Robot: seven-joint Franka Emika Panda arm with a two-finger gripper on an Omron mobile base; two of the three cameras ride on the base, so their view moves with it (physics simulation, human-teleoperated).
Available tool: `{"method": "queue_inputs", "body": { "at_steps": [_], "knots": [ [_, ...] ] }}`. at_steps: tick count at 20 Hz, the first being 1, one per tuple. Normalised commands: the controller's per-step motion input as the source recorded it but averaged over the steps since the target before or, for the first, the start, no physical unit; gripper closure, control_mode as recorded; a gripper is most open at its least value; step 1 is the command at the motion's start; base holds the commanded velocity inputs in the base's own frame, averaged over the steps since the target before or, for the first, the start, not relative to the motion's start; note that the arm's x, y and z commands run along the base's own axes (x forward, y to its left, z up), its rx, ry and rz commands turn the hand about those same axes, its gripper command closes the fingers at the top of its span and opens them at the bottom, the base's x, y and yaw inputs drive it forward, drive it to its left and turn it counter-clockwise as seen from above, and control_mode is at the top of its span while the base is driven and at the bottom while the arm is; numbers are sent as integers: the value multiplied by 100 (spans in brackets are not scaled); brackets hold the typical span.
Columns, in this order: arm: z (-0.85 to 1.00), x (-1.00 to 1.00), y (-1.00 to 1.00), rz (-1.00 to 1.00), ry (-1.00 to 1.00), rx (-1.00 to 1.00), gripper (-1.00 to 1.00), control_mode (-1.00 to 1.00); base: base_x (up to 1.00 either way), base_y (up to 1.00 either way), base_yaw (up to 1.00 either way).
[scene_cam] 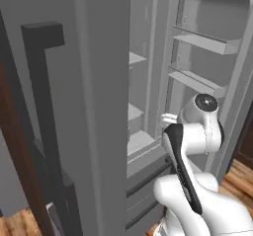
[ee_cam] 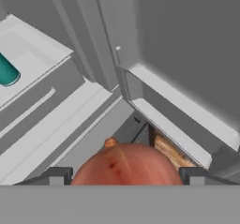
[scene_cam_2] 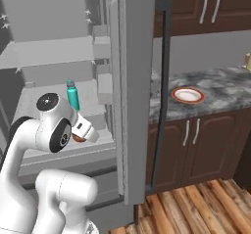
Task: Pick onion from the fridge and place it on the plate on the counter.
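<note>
The onion (ee_cam: pixel 125 166), orange-brown and round, sits between my two dark fingertips (ee_cam: pixel 57 175) at the bottom of the hand view. My gripper (ee_cam: pixel 123 176) is shut on it, held above the fridge's lower shelves and drawer fronts. From the right base view a sliver of the onion (scene_cam_2: pixel 77 138) shows under the white hand, in front of the open fridge (scene_cam_2: pixel 54 61). The orange-rimmed plate (scene_cam_2: pixel 188 95) lies on the marbled counter (scene_cam_2: pixel 223 86) to the right of the fridge. The open fridge (scene_cam: pixel 143 82) and its door bins also stand ahead in the left base view.
A teal bottle (scene_cam_2: pixel 73 95) with a grey cap stands on the shelf behind my hand, and its side shows as the teal bottle (ee_cam: pixel 7 72) at the left. The fridge's open right door stands between my hand and the counter. Dark cabinets run below and above the counter.
</note>
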Motion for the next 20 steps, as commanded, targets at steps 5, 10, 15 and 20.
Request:
{"method": "queue_inputs", "body": {
  "at_steps": [5,10,15,20],
  "knots": [
    [0,0,0,0,0,0,100,100,-17,27,-31],
    [0,0,0,0,0,0,100,100,-26,49,-33],
    [0,0,0,0,0,0,100,100,-16,53,-37],
    [0,0,0,0,0,0,100,100,-21,41,-42]
  ]
}}
